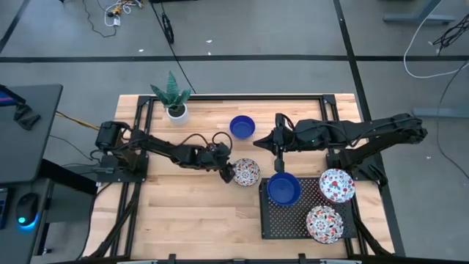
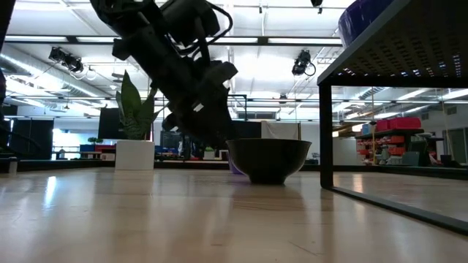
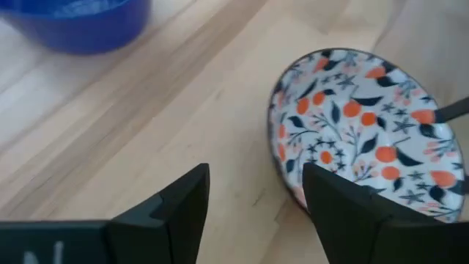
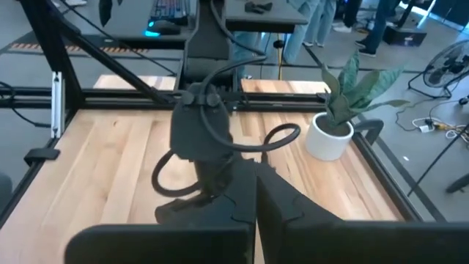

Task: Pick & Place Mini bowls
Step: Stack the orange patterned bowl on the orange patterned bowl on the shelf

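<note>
The left gripper, jaws part open, seemingly straddles the left rim of a floral bowl.

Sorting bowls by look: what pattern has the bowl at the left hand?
White with orange-red and dark blue floral print; left wrist view shows it best.

Bare wood table in front of the left arm: free passage. Left gripper part open at the floral bowl, rim just beside one finger. Black rack with three bowls crowds the right side. Blue bowl and plant pot block the far edge.
</note>
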You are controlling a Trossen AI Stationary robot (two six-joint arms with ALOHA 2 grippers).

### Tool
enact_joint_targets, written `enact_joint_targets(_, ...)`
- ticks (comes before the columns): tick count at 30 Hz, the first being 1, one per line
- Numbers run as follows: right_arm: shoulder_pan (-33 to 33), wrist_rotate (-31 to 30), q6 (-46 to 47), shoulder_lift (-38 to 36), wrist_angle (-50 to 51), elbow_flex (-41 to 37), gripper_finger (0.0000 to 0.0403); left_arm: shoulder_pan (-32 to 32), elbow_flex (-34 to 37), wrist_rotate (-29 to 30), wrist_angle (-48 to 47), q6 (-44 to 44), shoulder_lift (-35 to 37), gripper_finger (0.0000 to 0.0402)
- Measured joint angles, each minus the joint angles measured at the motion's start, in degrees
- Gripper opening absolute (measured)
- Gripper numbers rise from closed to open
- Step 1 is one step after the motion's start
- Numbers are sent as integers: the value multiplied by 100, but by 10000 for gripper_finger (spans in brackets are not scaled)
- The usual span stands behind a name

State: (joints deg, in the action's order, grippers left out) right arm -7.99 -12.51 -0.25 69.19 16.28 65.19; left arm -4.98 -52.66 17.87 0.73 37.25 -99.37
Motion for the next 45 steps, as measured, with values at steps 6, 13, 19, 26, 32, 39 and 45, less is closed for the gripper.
enact_joint_targets(6,-96,-4,-5,0,60,0,4,160,2,-561,-5,315,0,220)
enact_joint_targets(13,-357,-2,-26,0,60,0,4,182,8,-812,-14,630,-121,220)
enact_joint_targets(19,-515,-4,-36,-41,169,0,4,150,4,-841,123,796,-201,206)
enact_joint_targets(26,-651,-11,-31,-249,212,0,4,156,-5,-872,225,862,-300,135)
enact_joint_targets(32,-722,-11,-24,-436,345,0,4,156,-1,-1007,435,700,-438,66)
enact_joint_targets(39,-662,-10,46,-448,614,0,4,287,7,-1217,438,288,-233,14)
enact_joint_targets(45,-285,-13,181,-438,587,0,4,685,7,-1666,-25,110,487,12)
